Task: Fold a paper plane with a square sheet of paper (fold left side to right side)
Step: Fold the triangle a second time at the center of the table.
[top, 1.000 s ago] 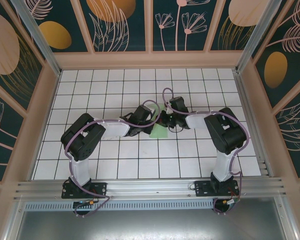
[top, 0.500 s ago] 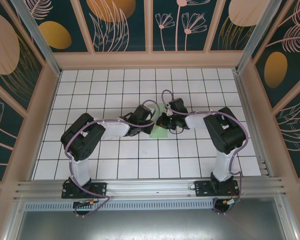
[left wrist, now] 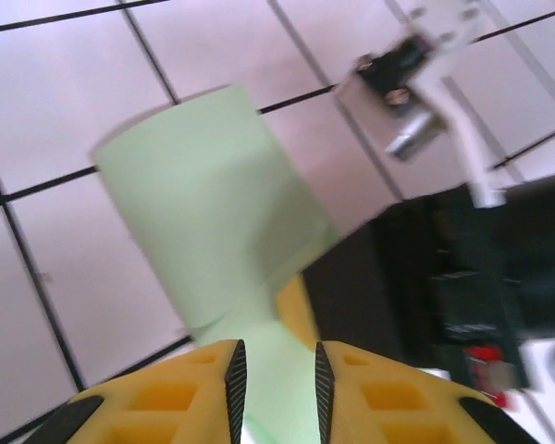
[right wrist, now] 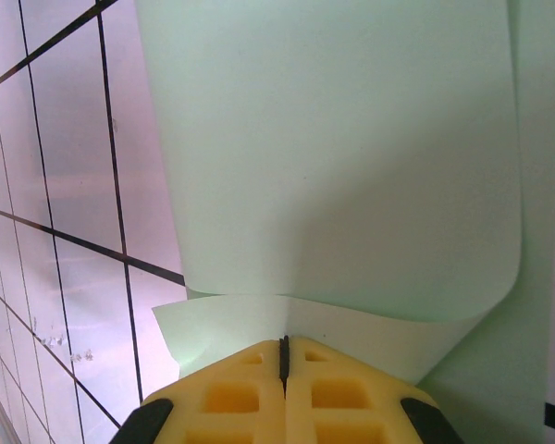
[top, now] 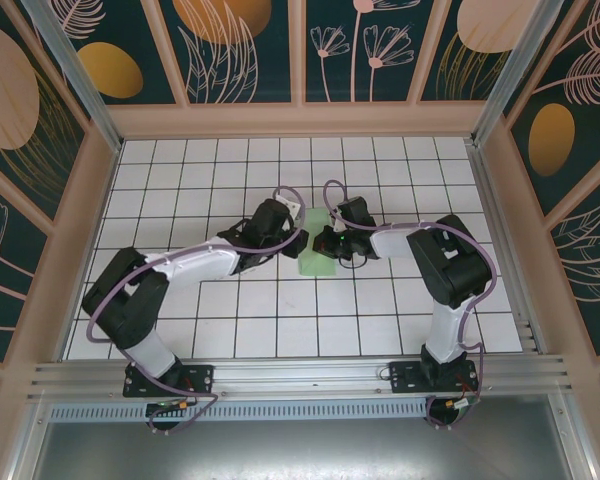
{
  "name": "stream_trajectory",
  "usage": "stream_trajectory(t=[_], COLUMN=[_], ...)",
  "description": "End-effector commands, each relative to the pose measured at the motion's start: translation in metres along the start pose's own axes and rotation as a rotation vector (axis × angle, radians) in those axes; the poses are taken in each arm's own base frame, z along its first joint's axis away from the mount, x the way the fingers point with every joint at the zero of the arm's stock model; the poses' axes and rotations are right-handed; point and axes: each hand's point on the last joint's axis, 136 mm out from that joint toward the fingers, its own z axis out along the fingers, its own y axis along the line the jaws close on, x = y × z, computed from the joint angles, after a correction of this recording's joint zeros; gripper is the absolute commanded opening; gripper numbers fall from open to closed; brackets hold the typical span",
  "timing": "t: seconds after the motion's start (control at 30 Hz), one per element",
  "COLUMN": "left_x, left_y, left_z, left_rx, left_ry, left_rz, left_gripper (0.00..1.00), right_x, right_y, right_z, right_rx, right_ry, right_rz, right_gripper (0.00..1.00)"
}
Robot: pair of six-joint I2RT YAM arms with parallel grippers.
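From above, a white tiled counter (top: 230,320) ringed by walls with floral panels. Near the counter's middle, well apart from every edge, the square sheet of paper (top: 316,262), pale mint green, doubled over on itself into a narrower shape. Two black-and-white arms reaching in from the near edge and meeting over the sheet from either side. At the paper's left side, the left fingers (top: 298,240); just across from them, over its far right part, the right fingers (top: 326,242), partly covering it.

From the left wrist, yellow fingers with dark pads released, a clear gap between them and mint paper showing through that gap. Beyond, a curled upper layer of the sheet raised off the tiles, with the dark body of the other arm close beside it.

From the right wrist, yellow fingers clenched tight together, grasping the sheet's near edge. Upper layer bowed upward in a soft curve, shadow beneath it, a lower layer flat on the tiles.
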Motion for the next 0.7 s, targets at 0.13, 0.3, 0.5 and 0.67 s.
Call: stream_trajectory(t=[0.13,0.3,0.5,0.67], left_x=[0.047,0.058,0.073,0.083], left_y=[-0.047,-0.054,-0.035,-0.02], left_z=[0.008,0.013,0.027,0.036], left_rx=[0.353,0.413,0.322,0.249], left_ry=[0.142,0.172,0.205,0.21], left_rz=[-0.156,-0.176,-0.183,-0.198], left_gripper=[0.27,0.27,0.26,0.26], right_x=[0.013,0.013,0.013,0.014], right_y=[-0.014,-0.014,-0.014,-0.015], right_z=[0.003,0.004,0.004,0.004], right_rx=[0.047,0.047,0.049,0.054], right_ry=[0.029,0.034,0.034,0.041], right_rz=[-0.012,-0.014,-0.016,-0.017], right_gripper=[0.0,0.0,0.0,0.0])
